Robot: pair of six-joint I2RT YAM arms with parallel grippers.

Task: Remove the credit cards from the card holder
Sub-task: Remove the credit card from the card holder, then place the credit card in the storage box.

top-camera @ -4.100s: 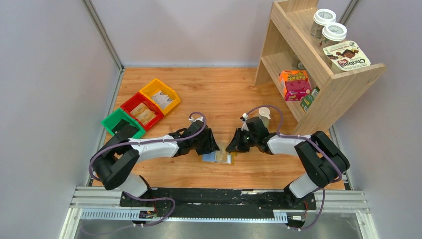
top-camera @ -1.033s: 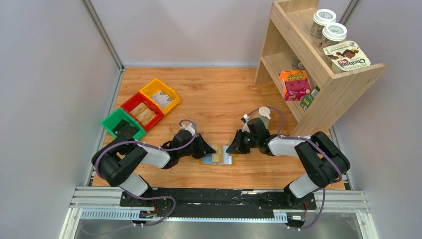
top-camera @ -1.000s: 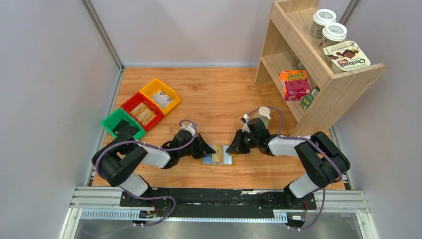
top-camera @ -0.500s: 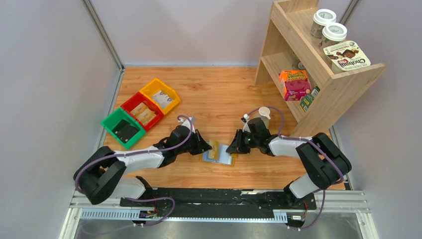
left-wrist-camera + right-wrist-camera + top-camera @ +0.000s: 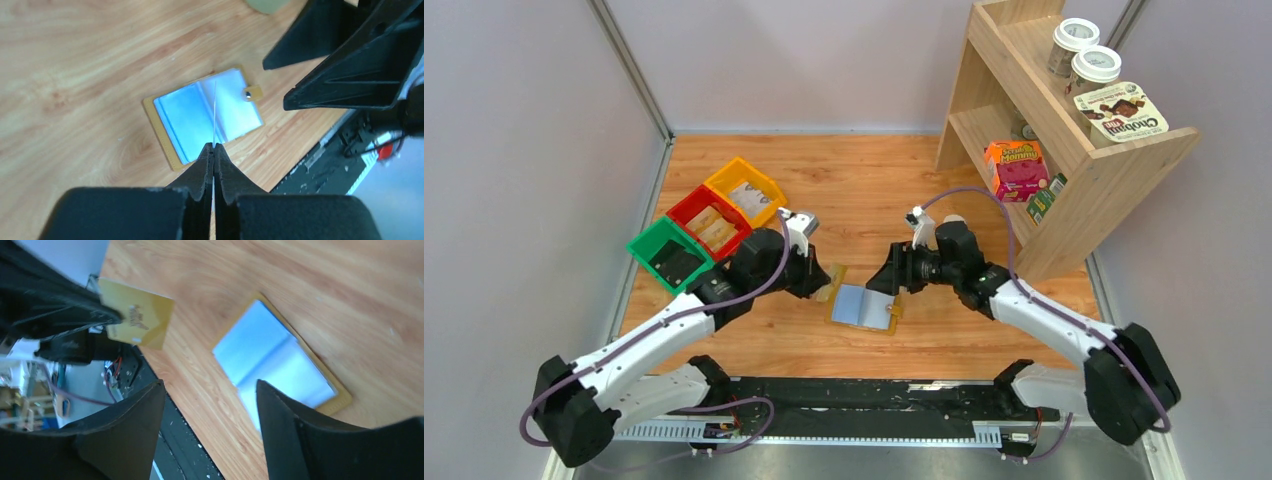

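Observation:
The mustard-yellow card holder (image 5: 864, 307) lies open and flat on the wooden table, its pale blue sleeves facing up (image 5: 202, 122) (image 5: 277, 365). My left gripper (image 5: 821, 283) hangs above the table just left of it, shut on one thin credit card (image 5: 830, 279). That card shows edge-on in the left wrist view (image 5: 214, 112) and as a gold face in the right wrist view (image 5: 137, 320). Just right of the holder and raised off it, my right gripper (image 5: 882, 285) stands open with nothing between its fingers (image 5: 209, 385).
Green (image 5: 669, 255), red (image 5: 709, 222) and yellow (image 5: 746, 190) bins with tan packets stand at the back left. A wooden shelf (image 5: 1104, 165) with boxes and jars rises at the right. A black rail (image 5: 864, 395) runs along the near edge.
My left gripper shut on a card and lifted it up and to the left, out of the holder. My right gripper opened and rose off the holder, which now lies spread open.

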